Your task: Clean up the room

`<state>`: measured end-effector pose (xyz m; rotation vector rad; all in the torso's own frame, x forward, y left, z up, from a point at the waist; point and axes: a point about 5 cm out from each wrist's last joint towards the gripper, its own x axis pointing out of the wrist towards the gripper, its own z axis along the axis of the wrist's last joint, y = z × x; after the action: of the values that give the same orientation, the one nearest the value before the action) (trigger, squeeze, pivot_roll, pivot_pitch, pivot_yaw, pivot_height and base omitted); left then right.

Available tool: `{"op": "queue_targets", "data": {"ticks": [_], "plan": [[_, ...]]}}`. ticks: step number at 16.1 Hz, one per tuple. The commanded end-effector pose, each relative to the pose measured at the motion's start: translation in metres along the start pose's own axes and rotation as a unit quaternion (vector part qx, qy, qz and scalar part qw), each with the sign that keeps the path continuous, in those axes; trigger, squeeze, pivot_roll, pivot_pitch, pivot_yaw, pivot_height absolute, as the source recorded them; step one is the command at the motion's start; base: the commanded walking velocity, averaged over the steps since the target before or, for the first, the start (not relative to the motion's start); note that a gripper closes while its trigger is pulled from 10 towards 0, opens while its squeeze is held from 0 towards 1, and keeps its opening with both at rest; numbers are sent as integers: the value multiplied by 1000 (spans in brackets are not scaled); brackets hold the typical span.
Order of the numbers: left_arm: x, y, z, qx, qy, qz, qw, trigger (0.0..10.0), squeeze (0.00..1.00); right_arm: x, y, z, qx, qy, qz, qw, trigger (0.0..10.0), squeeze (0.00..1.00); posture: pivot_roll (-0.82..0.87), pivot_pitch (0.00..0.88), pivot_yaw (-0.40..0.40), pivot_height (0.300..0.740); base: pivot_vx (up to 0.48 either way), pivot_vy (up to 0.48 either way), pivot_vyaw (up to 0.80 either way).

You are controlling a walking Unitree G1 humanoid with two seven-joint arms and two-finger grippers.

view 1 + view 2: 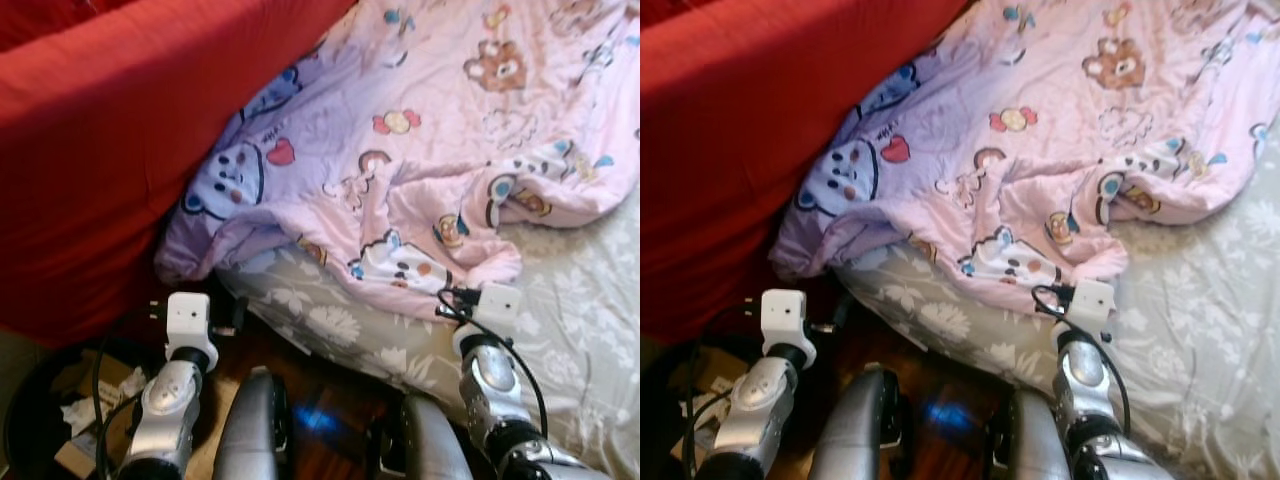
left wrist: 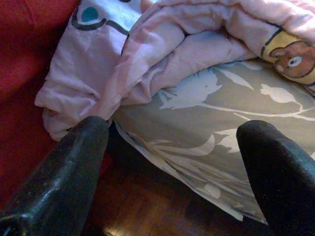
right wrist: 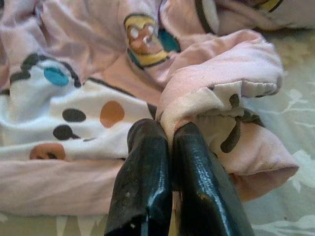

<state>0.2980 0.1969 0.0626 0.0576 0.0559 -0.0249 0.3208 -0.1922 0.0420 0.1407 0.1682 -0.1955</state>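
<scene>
My right gripper (image 3: 170, 132) pinches the quilt (image 3: 216, 73) hem; left gripper (image 2: 172, 137) gapes empty beside its corner. Bed (image 1: 590, 330) unmade.

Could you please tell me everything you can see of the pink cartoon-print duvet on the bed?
The pink duvet is soft, crumpled fabric printed with bears, hearts and sweets. It lies bunched across the grey floral bed sheet, its left side pressed against a red cushion. The right end effector is shut on a fold of its lower edge; the open left end effector faces its hanging corner.
</scene>
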Motion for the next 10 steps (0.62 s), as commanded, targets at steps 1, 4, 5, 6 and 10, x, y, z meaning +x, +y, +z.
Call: {"op": "queue_targets", "data": {"ticks": [1, 4, 5, 6, 10], "plan": [[-5, 1, -12, 1, 20, 2, 1000, 10000, 0, -4, -8, -6, 7, 4, -13, 1000, 10000, 0, 177, 231, -17, 642, 0, 0, 0], [-6, 2, -14, 1, 21, 2, 1000, 10000, 0, -3, -4, -2, 14, -7, 2, 1000, 10000, 0, 173, 237, -19, 642, 0, 0, 0], [-6, 2, -15, 1, 21, 3, 1000, 10000, 0, -3, -2, -2, 14, -7, 6, 1000, 10000, 0, 174, 241, -20, 650, 0, 0, 0], [-6, 2, -16, 1, 20, 3, 1000, 10000, 0, -3, -2, -4, 6, 2, 5, 1000, 10000, 0, 172, 245, -21, 660, 0, 0, 0], [-6, 3, -17, 2, 22, 4, 1000, 10000, 0, -6, -1, -11, -1, 18, 7, 1000, 10000, 0, 174, 251, -19, 715, 0, 0, 0]]}}
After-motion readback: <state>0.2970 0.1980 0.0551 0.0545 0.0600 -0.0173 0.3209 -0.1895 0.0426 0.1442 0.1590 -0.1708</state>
